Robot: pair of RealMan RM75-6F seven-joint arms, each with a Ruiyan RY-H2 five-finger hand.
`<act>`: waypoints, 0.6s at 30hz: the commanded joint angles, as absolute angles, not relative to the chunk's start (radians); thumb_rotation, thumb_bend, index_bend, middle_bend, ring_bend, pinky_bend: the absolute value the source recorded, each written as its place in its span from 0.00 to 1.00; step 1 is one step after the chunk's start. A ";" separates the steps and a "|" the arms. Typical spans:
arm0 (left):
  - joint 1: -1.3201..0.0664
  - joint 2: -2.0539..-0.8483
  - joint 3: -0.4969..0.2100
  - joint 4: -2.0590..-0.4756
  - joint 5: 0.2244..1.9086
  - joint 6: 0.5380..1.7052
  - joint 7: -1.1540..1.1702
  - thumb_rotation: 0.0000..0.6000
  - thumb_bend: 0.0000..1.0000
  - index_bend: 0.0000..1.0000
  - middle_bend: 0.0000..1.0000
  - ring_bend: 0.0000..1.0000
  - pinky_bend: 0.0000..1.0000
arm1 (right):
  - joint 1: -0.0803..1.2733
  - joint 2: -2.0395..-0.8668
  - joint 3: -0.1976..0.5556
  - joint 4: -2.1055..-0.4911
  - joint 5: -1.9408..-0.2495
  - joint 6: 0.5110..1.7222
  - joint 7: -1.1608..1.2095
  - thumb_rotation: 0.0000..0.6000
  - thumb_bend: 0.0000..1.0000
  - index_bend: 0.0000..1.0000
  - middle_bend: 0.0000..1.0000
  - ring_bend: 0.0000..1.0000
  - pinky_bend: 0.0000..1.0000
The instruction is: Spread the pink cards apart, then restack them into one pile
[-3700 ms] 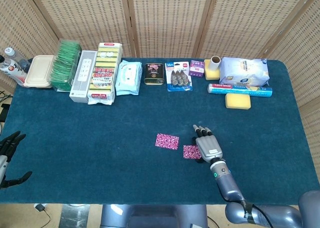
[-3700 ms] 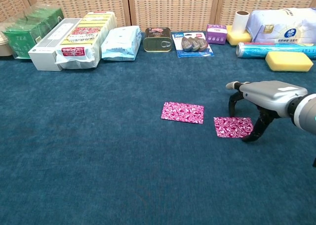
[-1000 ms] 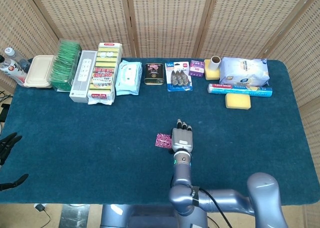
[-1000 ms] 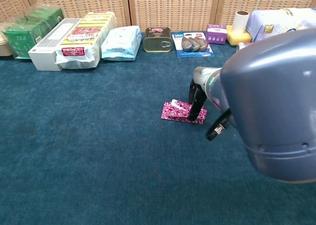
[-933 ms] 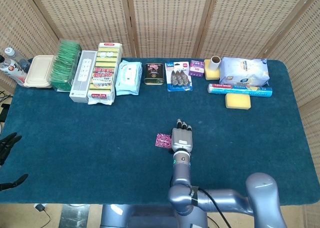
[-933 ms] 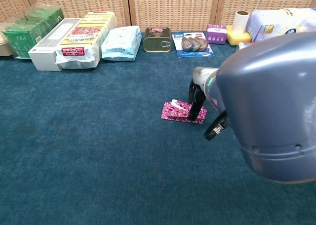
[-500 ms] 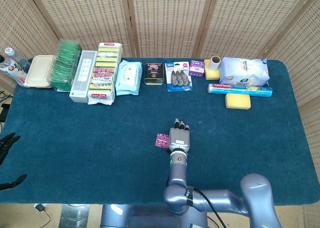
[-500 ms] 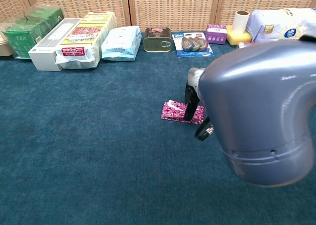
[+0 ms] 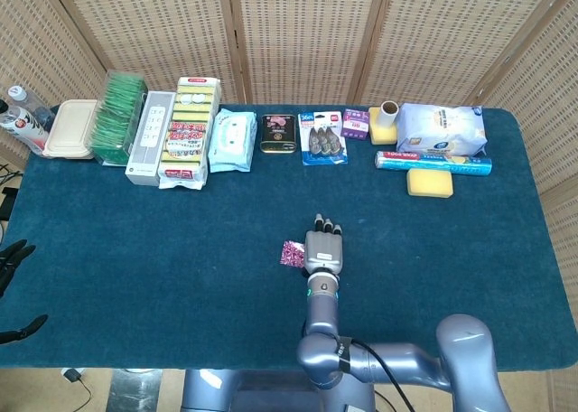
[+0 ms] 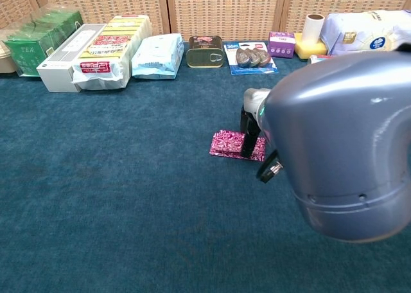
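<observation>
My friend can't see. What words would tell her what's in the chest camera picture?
The robot's right hand rests its dark fingers on flat pink patterned cards lying on a blue cloth-covered table. Its big grey arm fills the right side; packaged goods line the back edge.

Open blue table cloth [image 9: 163,240] runs wide on the left and along the near edge, and again on the right [image 9: 452,249]; a hand can pass freely there. Mid-table, the right hand [image 9: 324,250] lies palm-down over the pink cards [image 10: 231,142], its fingers [image 10: 249,133] touching them, so approach from the right side of the pile is blocked. In the chest view the right arm [image 10: 340,145] fills the near right. The back row of goods [image 9: 190,130], from green tea boxes [image 9: 117,116] to the yellow sponge [image 9: 429,182], bars the far edge.
</observation>
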State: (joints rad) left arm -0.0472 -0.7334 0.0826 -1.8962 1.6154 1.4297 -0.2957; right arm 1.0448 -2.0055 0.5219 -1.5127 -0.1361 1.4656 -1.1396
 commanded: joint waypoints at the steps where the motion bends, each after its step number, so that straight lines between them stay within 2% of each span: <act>1: -0.047 -0.734 0.083 -1.897 1.616 1.430 -0.294 1.00 0.21 0.00 0.00 0.00 0.06 | 1.042 -2.004 0.521 -1.518 -0.140 1.465 -1.139 1.00 0.32 0.31 0.00 0.00 0.07; 13: -0.044 -0.733 0.084 -1.891 1.622 1.440 -0.303 1.00 0.21 0.00 0.00 0.00 0.06 | 1.034 -2.002 0.521 -1.543 -0.144 1.472 -1.144 1.00 0.32 0.30 0.00 0.00 0.07; 18: -0.045 -0.734 0.084 -1.891 1.623 1.439 -0.300 1.00 0.21 0.00 0.00 0.00 0.06 | 1.018 -1.971 0.498 -1.616 -0.195 1.472 -1.128 1.00 0.32 0.30 0.00 0.00 0.07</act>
State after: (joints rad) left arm -0.0447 -0.7340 0.0840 -1.8906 1.6235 1.4388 -0.3004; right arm 1.0273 -1.9888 0.5110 -1.5827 -0.1725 1.4735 -1.1357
